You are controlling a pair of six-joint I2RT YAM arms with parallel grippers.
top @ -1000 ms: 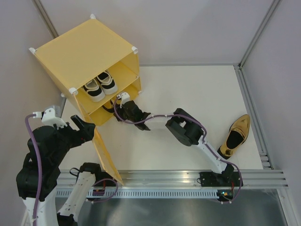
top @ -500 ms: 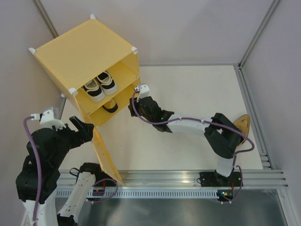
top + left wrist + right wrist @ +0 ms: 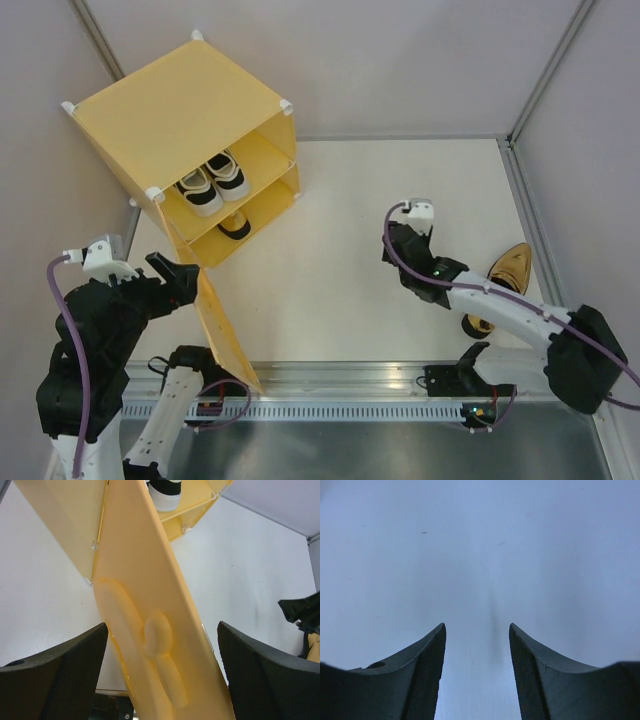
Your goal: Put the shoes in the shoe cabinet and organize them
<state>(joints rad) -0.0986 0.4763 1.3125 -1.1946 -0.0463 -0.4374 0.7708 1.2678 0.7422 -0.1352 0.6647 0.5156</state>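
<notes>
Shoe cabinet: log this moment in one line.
sneakers: upper shelf | one gold shoe: lower shelf | other gold shoe: table | door: open | right gripper: open, empty | left gripper: open

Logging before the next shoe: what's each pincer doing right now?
Left pincer: open, by the cabinet door.
Right pincer: open, empty.

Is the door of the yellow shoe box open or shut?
Open. The door stands out from the cabinet's front, and the sneakers on the shelf inside are in plain sight.
</notes>
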